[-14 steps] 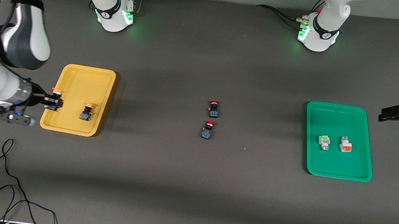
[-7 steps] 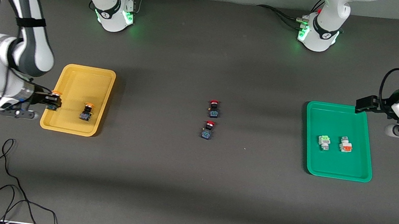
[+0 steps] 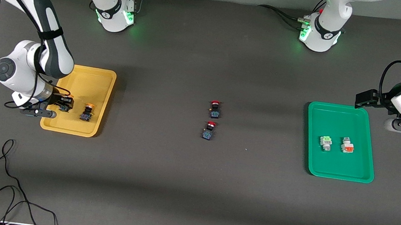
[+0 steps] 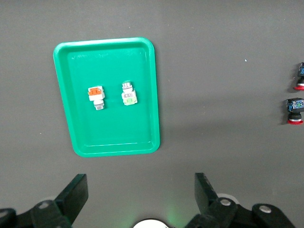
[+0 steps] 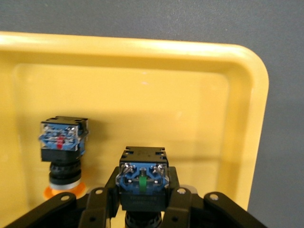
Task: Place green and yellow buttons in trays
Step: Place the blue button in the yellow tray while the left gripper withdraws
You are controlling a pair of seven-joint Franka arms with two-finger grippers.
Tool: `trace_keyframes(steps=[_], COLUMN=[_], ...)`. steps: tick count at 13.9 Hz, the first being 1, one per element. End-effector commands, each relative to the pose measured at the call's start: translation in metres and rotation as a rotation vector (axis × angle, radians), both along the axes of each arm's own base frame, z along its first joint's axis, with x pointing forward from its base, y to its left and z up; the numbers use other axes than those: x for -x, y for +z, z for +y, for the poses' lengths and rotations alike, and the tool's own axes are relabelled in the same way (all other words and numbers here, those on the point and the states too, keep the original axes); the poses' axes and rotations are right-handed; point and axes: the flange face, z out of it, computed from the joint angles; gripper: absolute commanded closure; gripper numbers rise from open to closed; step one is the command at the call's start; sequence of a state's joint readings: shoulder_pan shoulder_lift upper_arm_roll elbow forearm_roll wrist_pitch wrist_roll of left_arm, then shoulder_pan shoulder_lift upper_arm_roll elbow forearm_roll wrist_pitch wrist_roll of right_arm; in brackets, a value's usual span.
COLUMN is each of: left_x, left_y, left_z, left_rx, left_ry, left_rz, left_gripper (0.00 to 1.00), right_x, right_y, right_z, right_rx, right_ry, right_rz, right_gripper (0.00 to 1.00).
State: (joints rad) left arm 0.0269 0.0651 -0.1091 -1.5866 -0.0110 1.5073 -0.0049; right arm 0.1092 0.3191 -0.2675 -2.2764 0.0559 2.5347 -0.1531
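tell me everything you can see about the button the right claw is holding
The held yellow button is a small push-button switch with a black, plastic-looking housing and a blue terminal block with metal screws and a green mark; its blue end faces the wrist camera and its cap is hidden. The right claw is shut on its black body, holding it over the yellow tray, beside a second yellow-capped button lying in that tray.

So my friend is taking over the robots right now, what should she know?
Right gripper: shut on a yellow-capped push button with a black-and-blue body, over the yellow plastic tray.
Left gripper: open, holding nothing, waiting beside the green plastic tray.
Done: second yellow-capped button in the yellow tray; white boxy green-faced button in the green tray.
Right: release the held button.
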Motion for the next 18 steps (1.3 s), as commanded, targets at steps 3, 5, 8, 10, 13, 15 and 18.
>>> trace_keyframes(steps=[3,5,8,10,13,15,18], left_x=[0.007,0.006,0.006,0.005,0.004,0.002,0.002], left_y=[0.01,0.012,0.012,0.012,0.012,0.015,0.016], left_z=[0.0,0.0,-0.001,-0.004,-0.002,0.005,0.012], left_rx=[-0.001,-0.001,-0.001,0.001,0.003,0.003,-0.001], left_ry=[0.016,0.016,0.005,-0.001,0.002,0.018,0.027], left_rz=[-0.014,-0.018,-0.02,-0.021,-0.026,-0.03,-0.032], left_gripper=[0.0,0.0,0.0,0.0,0.0,0.0,0.0], right_x=[-0.001,-0.001,-0.003,-0.002,-0.005,-0.02,-0.033], right_y=[-0.014,-0.008,0.017,0.044,0.11,0.158,0.227], right_z=[0.0,0.002,0.007,0.008,0.015,0.031,0.06], right_rx=[0.003,-0.003,-0.023,-0.044,-0.089,-0.107,-0.111], right_ry=[0.015,0.014,0.016,0.007,-0.011,-0.048,-0.083], right_rz=[-0.014,-0.013,-0.011,-0.006,0.009,0.067,0.1], right_gripper=[1.0,0.1,0.01,0.03,0.09,0.09,0.09])
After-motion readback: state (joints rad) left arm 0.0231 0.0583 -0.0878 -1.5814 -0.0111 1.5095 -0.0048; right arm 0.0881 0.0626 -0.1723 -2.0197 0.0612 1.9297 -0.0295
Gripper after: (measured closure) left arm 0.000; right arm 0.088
